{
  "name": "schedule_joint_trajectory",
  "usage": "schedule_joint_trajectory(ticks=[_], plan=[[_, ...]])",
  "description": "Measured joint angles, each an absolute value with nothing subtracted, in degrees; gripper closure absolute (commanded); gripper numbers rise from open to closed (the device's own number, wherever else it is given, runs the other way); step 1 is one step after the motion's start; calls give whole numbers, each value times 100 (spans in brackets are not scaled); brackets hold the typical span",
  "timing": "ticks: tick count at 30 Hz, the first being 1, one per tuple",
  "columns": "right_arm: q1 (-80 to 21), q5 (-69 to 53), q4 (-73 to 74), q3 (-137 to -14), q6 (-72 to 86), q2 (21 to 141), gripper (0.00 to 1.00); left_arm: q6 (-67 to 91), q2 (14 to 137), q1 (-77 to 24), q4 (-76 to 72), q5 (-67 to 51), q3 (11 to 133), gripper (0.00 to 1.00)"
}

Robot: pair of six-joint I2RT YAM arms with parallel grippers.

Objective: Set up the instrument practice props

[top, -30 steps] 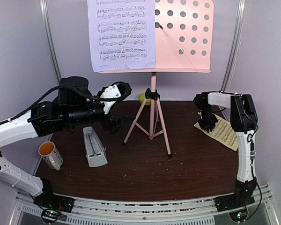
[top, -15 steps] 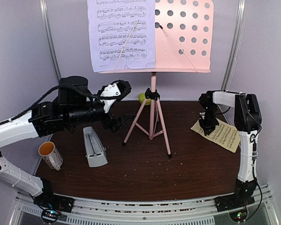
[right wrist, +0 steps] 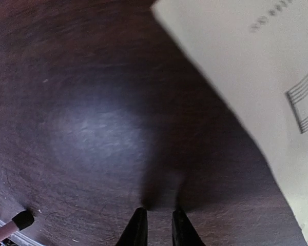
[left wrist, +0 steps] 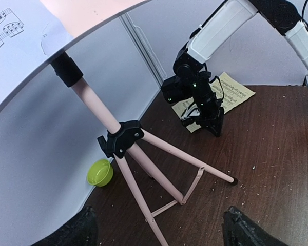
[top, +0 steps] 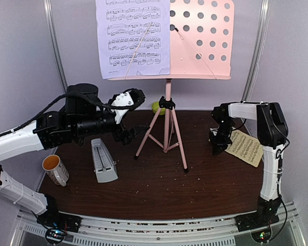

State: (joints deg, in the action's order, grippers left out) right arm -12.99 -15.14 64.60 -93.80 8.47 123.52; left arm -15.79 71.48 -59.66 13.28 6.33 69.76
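Note:
The pink music stand [top: 167,123] stands mid-table, with the lavender page [top: 133,38] on the left half of its perforated desk. The pale-yellow page [top: 245,147] lies flat on the table at the right. My right gripper [top: 217,149] points down at the bare table just left of that page, its tips nearly together and empty; the wrist view [right wrist: 158,225] shows the page's edge [right wrist: 256,77] above them. My left gripper [top: 133,115] is open and empty, left of the stand's legs [left wrist: 118,141]. The grey metronome [top: 103,161] stands in front of it.
A white mug [top: 55,169] stands at the front left. A lime-green bowl [top: 156,106] sits behind the stand by the back wall, also in the left wrist view [left wrist: 99,171]. The stand's legs spread wide; one foot [top: 186,169] reaches toward the front.
My right gripper has moved left off the pale-yellow page onto the table beside it. The left arm has barely moved.

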Motion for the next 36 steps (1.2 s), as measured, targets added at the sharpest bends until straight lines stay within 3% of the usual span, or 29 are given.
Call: schedule_joint_trajectory(ticks=[3, 8, 18, 24, 30, 36], plan=[[-1516, -1557, 6117, -9030, 1057, 12003, 71, -1577, 7192, -5966, 1328, 615, 6976, 14], [-1892, -751, 5647, -9059, 1094, 11249, 47, -1577, 7212, -5966, 1334, 596, 6984, 14], [-2377, 1542, 5537, -9470, 626, 11550, 35, -1586, 7210, -5966, 1337, 602, 6989, 14], [-2359, 2027, 5542, -9314, 432, 11963, 37, -1586, 7175, -5966, 1345, 642, 6989, 14], [-2359, 2316, 5642, -9839, 298, 12545, 45, -1603, 7153, -5966, 1358, 676, 6989, 14], [-2359, 2495, 5968, -10525, 272, 12938, 45, -1653, 7153, -5946, 1365, 690, 6989, 14]])
